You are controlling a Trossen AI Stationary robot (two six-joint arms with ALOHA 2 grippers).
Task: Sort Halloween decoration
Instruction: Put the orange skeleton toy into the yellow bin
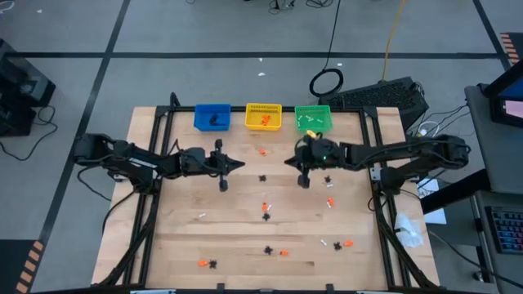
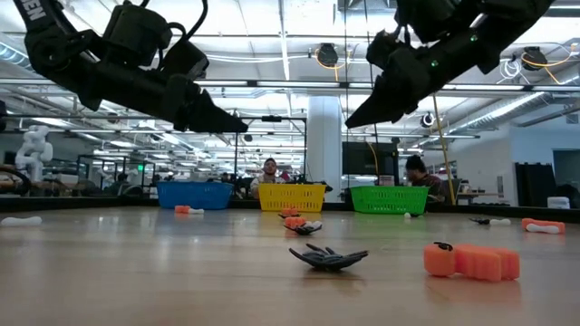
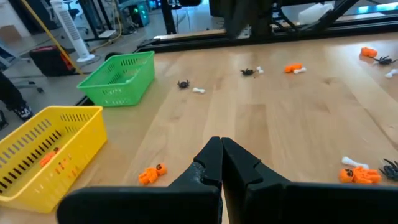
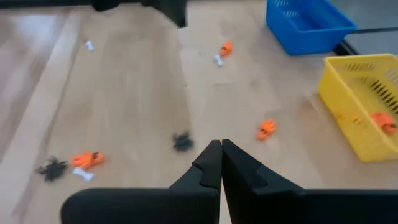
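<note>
Halloween decorations lie scattered over the wooden table: an orange one and a black spidery one near the middle, and others toward the near edge. My left gripper hovers left of centre, shut and holding nothing. In its wrist view an orange trinket lies just ahead. My right gripper faces it from the right, shut and holding nothing. Its wrist view shows a black trinket and an orange one below. Both grippers hang clear above the table.
A blue bin, a yellow bin and a green bin stand in a row at the far edge, each with a few pieces inside. A black frame runs along the table's left and right sides. People sit in the room beyond.
</note>
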